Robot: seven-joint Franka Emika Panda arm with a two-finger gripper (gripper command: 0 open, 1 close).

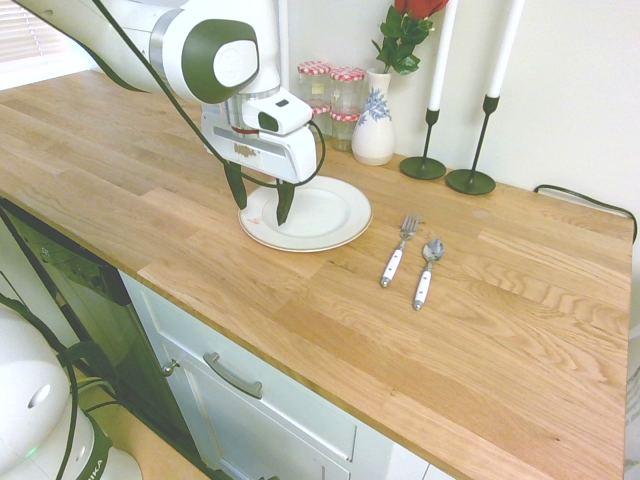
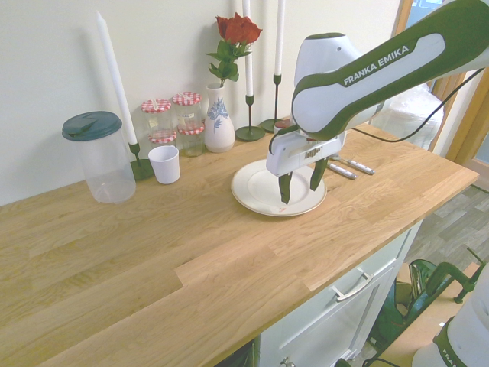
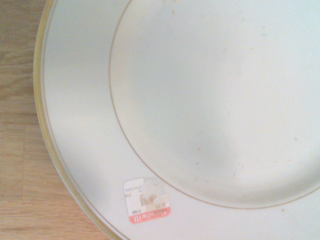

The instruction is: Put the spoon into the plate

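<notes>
The round cream-white plate (image 1: 335, 215) lies on the wooden counter, and it holds nothing. My gripper (image 1: 261, 204) hangs just above the plate's left rim, fingers pointing down and open, with nothing between them. The spoon (image 1: 428, 270), silver bowl and white handle, lies on the counter to the right of the plate, beside a matching fork (image 1: 398, 252). From the other side, the gripper (image 2: 302, 180) stands over the plate (image 2: 256, 195), and the spoon (image 2: 357, 164) lies beyond it, partly hidden by the arm. The wrist view is filled by the plate (image 3: 210, 100) with a small sticker (image 3: 147, 201) on its rim.
A vase with a red rose (image 1: 375, 125), jars with checked lids (image 1: 333, 100) and two candlesticks (image 1: 470, 180) stand along the wall behind the plate. A lidded plastic jug (image 2: 99, 157) and a white cup (image 2: 164, 164) stand further along. The counter's front edge drops to drawers.
</notes>
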